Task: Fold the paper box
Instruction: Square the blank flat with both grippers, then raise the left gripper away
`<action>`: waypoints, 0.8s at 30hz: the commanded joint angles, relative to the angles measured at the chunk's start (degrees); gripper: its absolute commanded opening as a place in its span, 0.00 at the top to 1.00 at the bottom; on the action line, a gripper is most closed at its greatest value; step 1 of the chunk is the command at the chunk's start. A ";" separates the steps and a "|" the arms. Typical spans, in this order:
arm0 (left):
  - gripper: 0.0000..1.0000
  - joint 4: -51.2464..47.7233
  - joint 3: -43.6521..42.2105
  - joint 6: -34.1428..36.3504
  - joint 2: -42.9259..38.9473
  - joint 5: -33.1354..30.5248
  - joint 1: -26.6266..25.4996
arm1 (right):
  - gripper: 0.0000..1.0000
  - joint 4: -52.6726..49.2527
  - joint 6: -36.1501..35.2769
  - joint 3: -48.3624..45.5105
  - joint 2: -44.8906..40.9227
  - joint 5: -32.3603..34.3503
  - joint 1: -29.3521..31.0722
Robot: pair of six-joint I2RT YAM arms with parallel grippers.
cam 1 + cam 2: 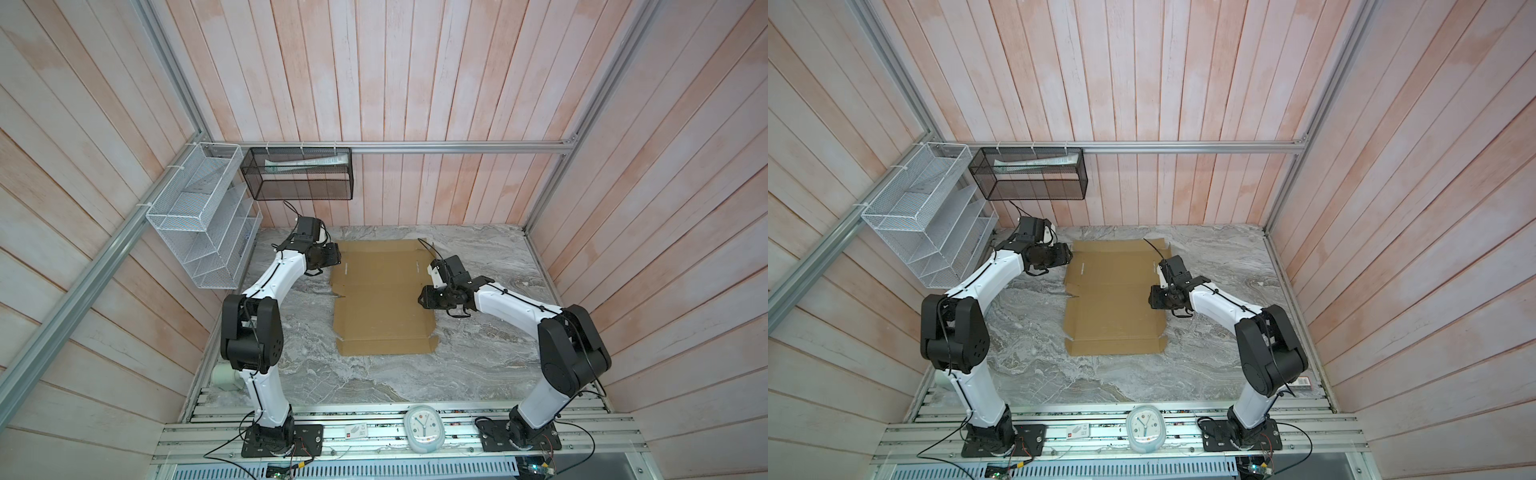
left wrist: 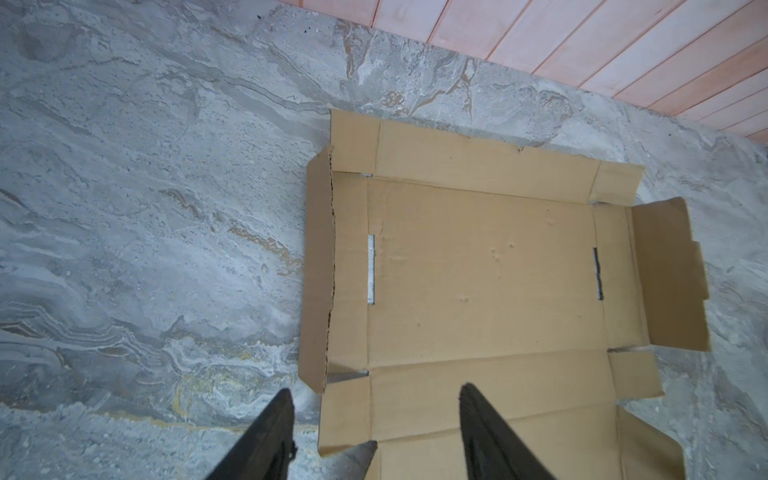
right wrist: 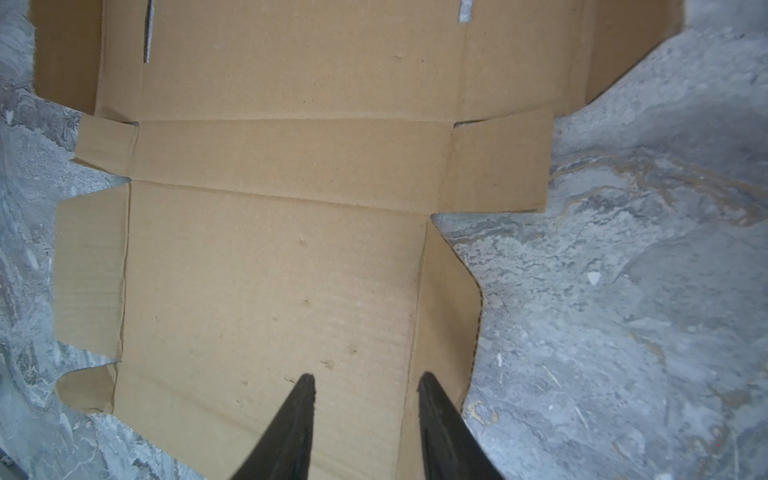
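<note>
**Lying flat on the desk, the paper box is flanked by two parted grippers**

The box's long axis is set from the desk's near edge toward its far edge, in both top views. Its far end is placed close to the desk's far edge, and its near end is found about two-thirds of the way down the desk. It is kept roughly midway between the desk's left and right edges.

The box is seen as an unfolded blank of plain brown corrugated cardboard, unprinted and scored with creases. Two slits are cut in the far panel, one toward each long side. A narrow strip with angled tabs is seen at the near end.

The left gripper is held at the box's far left corner. In the left wrist view its jaws are spread wide and nothing is gripped between them. The right gripper is held over the box's right edge, about halfway along. In the right wrist view its jaws are parted more narrowly above bare cardboard, and nothing is held.

The whole outline is given only by the top views. Only in the left wrist view is the left side flap shown tilted up off the desk, its wavy cut edge exposed. Only in the right wrist view is a small flap beside the right fingertip shown raised.
</note>
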 commanded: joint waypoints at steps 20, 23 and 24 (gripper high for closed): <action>0.49 -4.20 20.59 5.81 22.75 1.36 1.88 | 0.55 3.23 2.17 -0.57 1.29 0.19 -2.65; 0.52 -4.93 21.98 5.62 24.44 1.04 1.57 | 0.55 3.40 1.86 -0.10 1.99 -0.16 -2.91; 0.54 -5.17 22.35 5.62 24.94 0.94 1.49 | 0.55 3.49 1.78 -0.01 2.17 -0.32 -3.00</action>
